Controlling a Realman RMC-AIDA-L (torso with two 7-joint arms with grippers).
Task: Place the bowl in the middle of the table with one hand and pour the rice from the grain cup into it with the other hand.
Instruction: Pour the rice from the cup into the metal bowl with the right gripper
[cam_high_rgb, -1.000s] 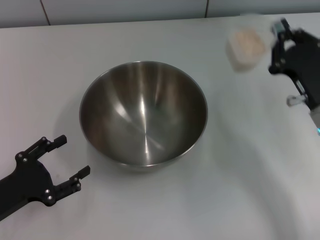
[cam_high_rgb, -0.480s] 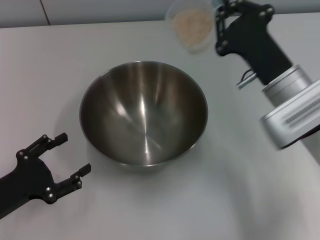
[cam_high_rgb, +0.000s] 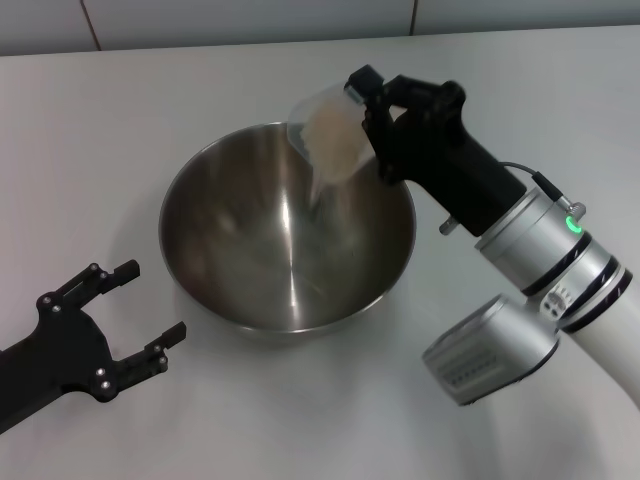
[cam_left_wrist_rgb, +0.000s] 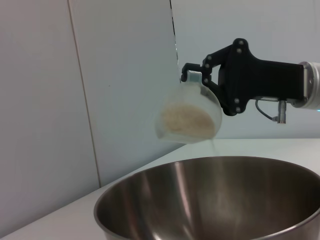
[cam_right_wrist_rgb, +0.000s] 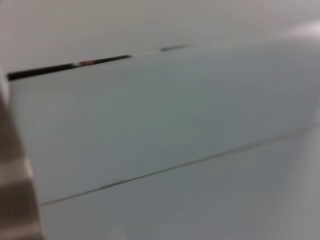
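Observation:
The steel bowl (cam_high_rgb: 288, 228) stands in the middle of the white table (cam_high_rgb: 120, 120). My right gripper (cam_high_rgb: 366, 108) is shut on the clear grain cup (cam_high_rgb: 328, 130) and holds it tilted over the bowl's far right rim. Rice (cam_high_rgb: 322, 180) streams from the cup down into the bowl. In the left wrist view the tilted cup (cam_left_wrist_rgb: 187, 116) with rice (cam_left_wrist_rgb: 184, 120) hangs above the bowl (cam_left_wrist_rgb: 210, 195), held by the right gripper (cam_left_wrist_rgb: 195, 80). My left gripper (cam_high_rgb: 135, 310) is open and empty, on the near left, apart from the bowl.
A tiled wall runs along the table's far edge (cam_high_rgb: 250, 20). The right wrist view shows pale wall panels (cam_right_wrist_rgb: 165, 125) and a strip of the steel bowl at the left edge. My right forearm (cam_high_rgb: 540, 270) reaches across the near right of the table.
My right gripper carried the cup from the far right to over the bowl and tilted it; rice now falls. The left gripper has barely moved.

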